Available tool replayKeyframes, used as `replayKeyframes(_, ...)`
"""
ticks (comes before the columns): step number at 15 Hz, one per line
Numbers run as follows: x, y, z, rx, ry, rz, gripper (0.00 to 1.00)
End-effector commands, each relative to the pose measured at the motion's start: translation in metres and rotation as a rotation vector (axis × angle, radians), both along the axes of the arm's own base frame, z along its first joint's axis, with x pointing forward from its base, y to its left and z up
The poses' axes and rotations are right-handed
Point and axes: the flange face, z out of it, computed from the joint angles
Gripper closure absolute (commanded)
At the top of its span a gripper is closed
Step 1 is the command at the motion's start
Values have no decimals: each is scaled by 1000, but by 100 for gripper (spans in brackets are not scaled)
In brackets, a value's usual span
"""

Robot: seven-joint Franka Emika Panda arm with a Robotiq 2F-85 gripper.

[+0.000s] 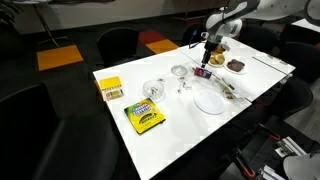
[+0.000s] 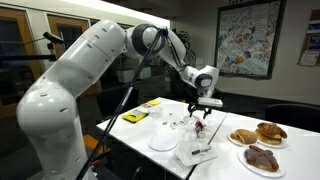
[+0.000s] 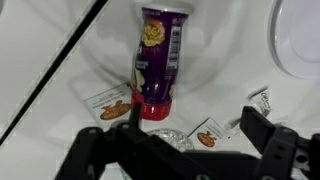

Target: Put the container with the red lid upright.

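The container with the red lid (image 3: 155, 55) has a purple printed body and a red cap. In the wrist view it lies on its side on the white table (image 3: 220, 60), cap end toward my gripper. It shows small in both exterior views (image 1: 203, 72) (image 2: 200, 126). My gripper (image 3: 192, 130) is open and empty. It hovers just above the container, with one finger beside the red cap and the other well off to the side. The gripper also shows in both exterior views (image 1: 208, 52) (image 2: 204, 106).
Small sauce packets (image 3: 207, 135) and a clear round lid lie under the gripper. On the table are a white plate (image 1: 210, 100), a clear glass vessel (image 1: 153, 90), a yellow crayon box (image 1: 145, 117) and a small yellow box (image 1: 111, 88). Plates of pastries (image 2: 258, 135) are nearby. A black gap between two table tops (image 3: 60, 70) crosses the wrist view.
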Motion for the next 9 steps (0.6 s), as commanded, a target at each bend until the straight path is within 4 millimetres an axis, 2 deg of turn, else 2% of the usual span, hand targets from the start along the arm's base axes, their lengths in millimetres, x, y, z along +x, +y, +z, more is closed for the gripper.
replayKeyframes(1,4,9,-15,-47,49,-40,0)
replayKeyframes(4,1,19,-19,-74,61,-56,0)
replayKeyframes(9,-3,24,-24,-177,47,-80,0)
